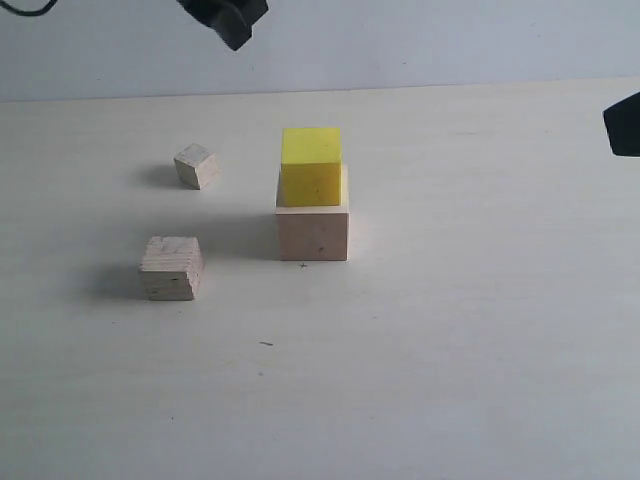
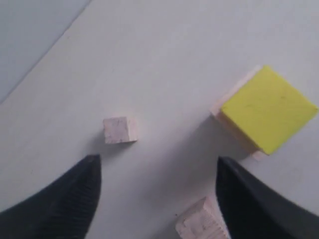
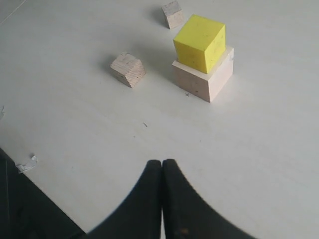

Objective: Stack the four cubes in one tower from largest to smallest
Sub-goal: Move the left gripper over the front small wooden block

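Note:
A bright yellow cube (image 1: pixel 311 165) stands on the large pale pinkish cube (image 1: pixel 313 232) near the table's middle. To their left, a grained light-wood cube (image 1: pixel 171 267) lies near the front and a tiny pale cube (image 1: pixel 197 166) farther back. My left gripper (image 2: pixel 157 164) hangs open high above the table, nothing between its fingers; the tiny cube (image 2: pixel 119 130) lies beyond its tips and the grained cube (image 2: pixel 202 224) close to one finger. Only a dark part of the left arm (image 1: pixel 228 17) shows at the exterior view's top. My right gripper (image 3: pixel 162 163) is shut and empty, well away from the yellow cube (image 3: pixel 199 42).
The pale table (image 1: pixel 450 350) runs back to a light wall (image 1: pixel 420 40). A dark part of the right arm (image 1: pixel 624 124) juts in at the right edge. A few small dark specks (image 1: pixel 266 343) mark the tabletop in front of the stack.

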You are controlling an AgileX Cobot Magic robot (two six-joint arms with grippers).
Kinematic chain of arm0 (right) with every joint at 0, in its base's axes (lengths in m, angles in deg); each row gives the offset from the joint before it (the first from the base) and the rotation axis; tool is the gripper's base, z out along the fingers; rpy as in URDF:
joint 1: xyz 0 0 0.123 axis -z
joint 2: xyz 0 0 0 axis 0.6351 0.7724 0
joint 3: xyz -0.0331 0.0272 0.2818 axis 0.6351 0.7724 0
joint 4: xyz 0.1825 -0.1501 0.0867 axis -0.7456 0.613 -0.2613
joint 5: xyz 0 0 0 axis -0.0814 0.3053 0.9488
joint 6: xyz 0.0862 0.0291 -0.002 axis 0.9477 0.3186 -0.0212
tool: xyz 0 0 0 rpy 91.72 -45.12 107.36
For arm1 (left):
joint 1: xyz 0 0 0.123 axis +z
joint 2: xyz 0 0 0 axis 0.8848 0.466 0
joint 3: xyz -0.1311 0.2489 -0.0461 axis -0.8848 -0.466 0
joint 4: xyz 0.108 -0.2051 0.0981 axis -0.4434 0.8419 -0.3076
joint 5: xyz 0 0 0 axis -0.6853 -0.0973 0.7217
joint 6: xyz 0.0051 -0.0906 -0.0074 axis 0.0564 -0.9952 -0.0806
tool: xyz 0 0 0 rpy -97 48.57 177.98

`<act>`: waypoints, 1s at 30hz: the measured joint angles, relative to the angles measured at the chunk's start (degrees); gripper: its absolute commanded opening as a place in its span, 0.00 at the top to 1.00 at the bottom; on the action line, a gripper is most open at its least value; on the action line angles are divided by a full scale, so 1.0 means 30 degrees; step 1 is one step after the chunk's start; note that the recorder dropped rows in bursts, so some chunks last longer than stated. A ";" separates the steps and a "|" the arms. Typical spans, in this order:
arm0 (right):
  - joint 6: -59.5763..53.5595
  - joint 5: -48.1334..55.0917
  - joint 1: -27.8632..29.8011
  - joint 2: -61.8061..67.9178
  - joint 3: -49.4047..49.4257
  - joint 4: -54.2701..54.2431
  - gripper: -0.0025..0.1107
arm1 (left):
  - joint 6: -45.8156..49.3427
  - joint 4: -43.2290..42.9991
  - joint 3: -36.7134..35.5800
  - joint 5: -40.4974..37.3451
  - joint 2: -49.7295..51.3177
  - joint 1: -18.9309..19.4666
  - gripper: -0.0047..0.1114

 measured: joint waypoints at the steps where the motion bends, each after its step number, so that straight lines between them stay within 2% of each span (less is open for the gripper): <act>1: 0.0000 0.0000 0.0000 0.0000 0.0000 0.0000 0.98 | -0.1353 -0.0632 -0.0295 0.0000 0.0000 0.0000 0.26; 5: 0.0000 0.0020 0.0000 0.0000 0.0000 0.0000 0.98 | -0.7296 -0.2551 -0.1484 -0.0083 0.0000 0.0000 0.22; 8: 0.0000 0.0020 0.0000 0.0000 0.0000 0.0000 0.98 | -0.9544 -0.2928 -0.2533 -0.0083 0.0000 0.0000 0.22; 13: 0.0000 0.0101 0.0000 0.0000 0.0000 0.0000 0.98 | -1.0334 -0.3049 -0.4316 -0.0048 0.0266 0.0000 0.22; 19: 0.0000 0.0476 0.0000 0.0000 0.0000 0.0000 0.98 | -0.9620 -0.3012 -0.6303 -0.0048 0.0995 0.0000 0.22; 26: 0.0000 0.0521 0.0000 0.0000 0.0000 0.0000 0.98 | -1.0019 -0.2953 -0.6666 -0.0048 0.0993 0.0041 0.23; 30: 0.0000 0.0521 0.0000 0.0000 0.0000 0.0000 0.98 | -1.0421 -0.1653 -0.6677 -0.0048 0.0757 0.0778 0.23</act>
